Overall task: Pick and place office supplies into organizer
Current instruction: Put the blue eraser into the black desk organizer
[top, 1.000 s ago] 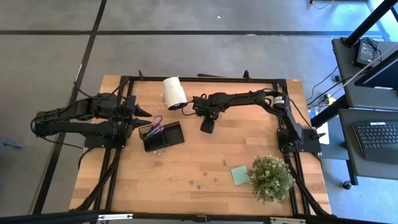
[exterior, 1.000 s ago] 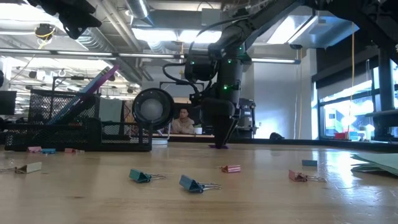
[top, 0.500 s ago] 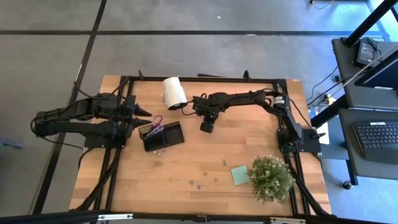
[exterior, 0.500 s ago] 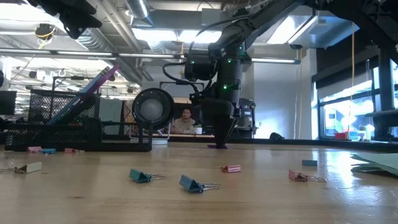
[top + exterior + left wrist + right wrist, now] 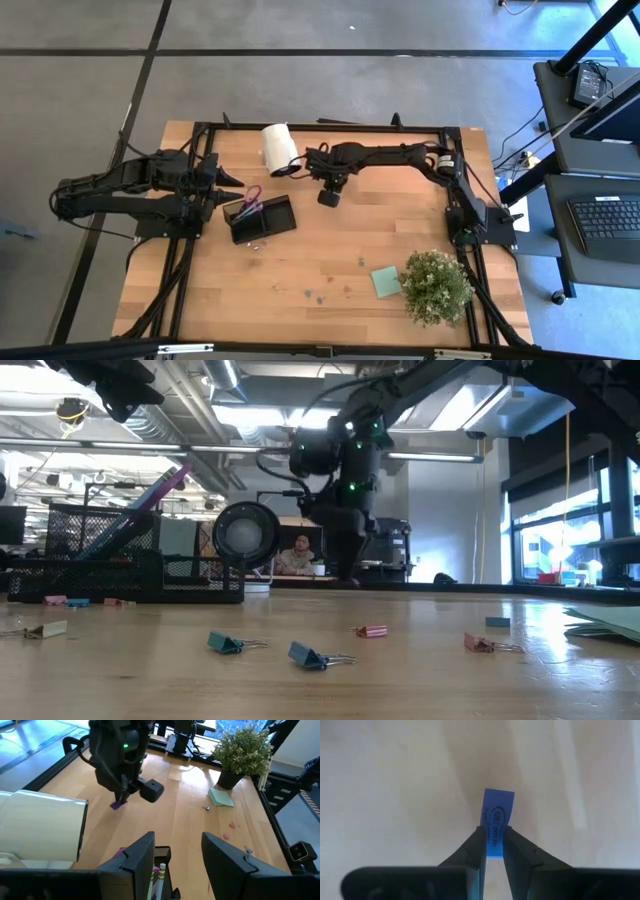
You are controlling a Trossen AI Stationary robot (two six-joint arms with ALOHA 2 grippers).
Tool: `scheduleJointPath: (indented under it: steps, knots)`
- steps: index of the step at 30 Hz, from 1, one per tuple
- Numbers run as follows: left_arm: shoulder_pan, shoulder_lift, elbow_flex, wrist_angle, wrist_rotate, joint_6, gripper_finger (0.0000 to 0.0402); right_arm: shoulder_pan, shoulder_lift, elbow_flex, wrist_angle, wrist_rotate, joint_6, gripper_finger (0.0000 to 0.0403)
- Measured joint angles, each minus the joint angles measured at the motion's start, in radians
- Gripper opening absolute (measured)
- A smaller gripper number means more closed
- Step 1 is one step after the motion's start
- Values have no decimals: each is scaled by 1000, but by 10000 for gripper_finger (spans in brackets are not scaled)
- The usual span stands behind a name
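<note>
- Blue-purple in colour, a small printed eraser-like piece (image 5: 498, 822) sits pinched between the two fingers of the right pincer (image 5: 491, 842); the jaws are nearly closed, with only the piece's width between them, and the piece sticks out past the fingertips above pale wood.
- From above, the right pincer (image 5: 327, 196) hangs over the worktop (image 5: 330, 270) at about 12 o'clock of its middle, just at 3 o'clock of the white roll (image 5: 280, 148).
- The left wrist view shows the same piece as a purple bit (image 5: 116, 804) at the tip of the right arm, close over the wood; whether it touches the surface cannot be told.
- The organizer (image 5: 260, 218), a black tray, lies at 7 o'clock of the right pincer, with purple-handled scissors (image 5: 251, 200) standing in its end toward the left arm.
- The left pincer (image 5: 226, 183) waits at the worktop's 9 o'clock edge, just beside the organizer; its fingers (image 5: 139, 855) stand parted with nothing between them.
- A light green sticky-note pad (image 5: 386, 281) lies toward 4 o'clock, touching or just beside the potted plant (image 5: 436, 287).
- Small clips (image 5: 318, 656) lie scattered on the near part of the worktop in the low view, apart from one another.
- A person (image 5: 296, 555) sits in the room beyond the worktop.
</note>
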Motion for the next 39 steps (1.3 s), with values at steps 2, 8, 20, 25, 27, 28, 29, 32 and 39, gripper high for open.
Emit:
scheduleJointPath:
  steps: [2,8,20,25,27,28,29,32,39]
  knots:
    - [0,0,0,0,0,0,156,11,0,21,-22,-7,-1,53]
    - [0,0,0,0,0,0,156,62,-1,96,-56,-11,-5,53]
    - [0,0,0,0,0,0,156,249,-5,260,-23,-20,-55,53]
    - [0,0,0,0,0,0,156,313,-7,265,116,-25,-132,53]
    - [0,0,0,0,0,0,156,331,-6,265,187,-24,-167,53]
    - [0,0,0,0,0,0,156,340,-4,265,226,-23,-181,53]
    - [0,0,0,0,0,0,156,347,-2,265,264,-23,-192,53]
    - [0,0,0,-1,0,0,156,364,7,265,376,-23,-230,53]
    - [0,0,0,-46,0,-1,156,371,56,266,541,-31,-312,53]
